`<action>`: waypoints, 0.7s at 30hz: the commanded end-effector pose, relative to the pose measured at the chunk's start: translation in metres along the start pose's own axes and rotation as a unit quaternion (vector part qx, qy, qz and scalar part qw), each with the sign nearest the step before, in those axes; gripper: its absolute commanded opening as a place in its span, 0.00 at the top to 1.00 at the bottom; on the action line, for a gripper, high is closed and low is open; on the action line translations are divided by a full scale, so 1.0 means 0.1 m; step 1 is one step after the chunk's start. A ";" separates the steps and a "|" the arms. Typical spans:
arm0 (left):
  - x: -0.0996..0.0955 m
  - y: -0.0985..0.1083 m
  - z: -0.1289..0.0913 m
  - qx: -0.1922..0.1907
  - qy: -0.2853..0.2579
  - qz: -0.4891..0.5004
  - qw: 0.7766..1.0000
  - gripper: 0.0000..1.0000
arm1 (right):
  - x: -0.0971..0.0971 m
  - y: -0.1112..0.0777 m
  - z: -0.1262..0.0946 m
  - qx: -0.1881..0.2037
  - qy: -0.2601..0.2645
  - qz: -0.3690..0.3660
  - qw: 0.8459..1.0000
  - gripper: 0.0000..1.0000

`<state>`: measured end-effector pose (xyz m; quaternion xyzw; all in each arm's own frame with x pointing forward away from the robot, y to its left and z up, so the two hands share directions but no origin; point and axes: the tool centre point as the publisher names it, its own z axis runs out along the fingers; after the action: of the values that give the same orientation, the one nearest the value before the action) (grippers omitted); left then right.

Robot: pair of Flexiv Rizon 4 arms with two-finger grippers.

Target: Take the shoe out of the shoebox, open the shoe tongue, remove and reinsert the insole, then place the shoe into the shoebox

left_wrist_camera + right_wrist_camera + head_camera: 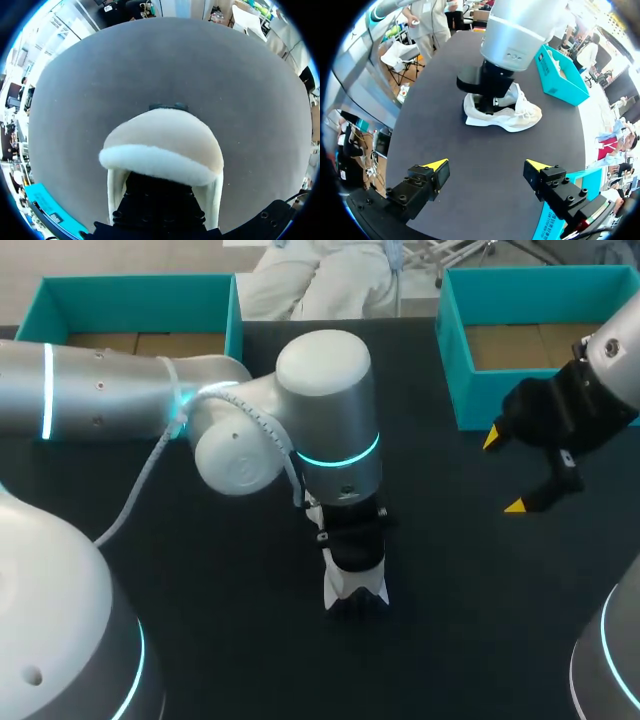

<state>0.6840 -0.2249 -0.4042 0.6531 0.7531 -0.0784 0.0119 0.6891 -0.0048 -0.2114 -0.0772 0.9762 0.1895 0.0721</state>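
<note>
The shoe (520,117) lies on its sole on the dark tabletop (200,640), out of both boxes and near the tabletop's middle. It is a pale cream and white trainer with white laces. From the head view almost all of it is covered. The left arm's thick silver wrist stands straight over it, and only a small white piece of the shoe (337,592) shows beneath the black left gripper (355,558).

In the right wrist view the left gripper (487,92) comes down from above into the shoe's opening at its heel end. The left wrist view looks along that gripper (157,200), whose black body sits inside the shoe (165,145). A beige padded part with a white fleecy edge rises ahead of it and hides much of the bare tabletop (165,65) beyond. The yellow tips are out of sight, but these jaws are shut, and I cannot tell whether they hold anything thin.

The right gripper (505,472) hangs above the tabletop well to the shoe's right. Its jaws are wide and empty, with the yellow fingertips (436,165) far apart, and the shoe is ahead of them with open tabletop between.

Two teal shoeboxes stand at the far edge. The left box (140,300) is behind the left arm. The right box (530,300) is just beside the right gripper. Brown card shows inside both.
</note>
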 end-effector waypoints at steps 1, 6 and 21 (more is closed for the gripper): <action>0.15 0.13 -0.10 -0.007 -0.008 -0.005 1.000 1.00 | 0.00 0.01 0.01 0.001 0.000 0.001 1.000 0.00; 0.11 0.21 -0.28 -0.017 -0.021 -0.002 1.000 1.00 | 0.00 0.01 0.01 0.001 0.000 0.001 1.000 0.00; -0.02 0.37 0.01 -0.041 -0.002 -0.002 0.999 1.00 | 0.00 0.01 0.01 0.001 0.000 0.001 1.000 0.00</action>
<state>0.7196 -0.2155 -0.4024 0.6501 0.7568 -0.0520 0.0434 0.6891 -0.0047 -0.2118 -0.0771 0.9762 0.1895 0.0722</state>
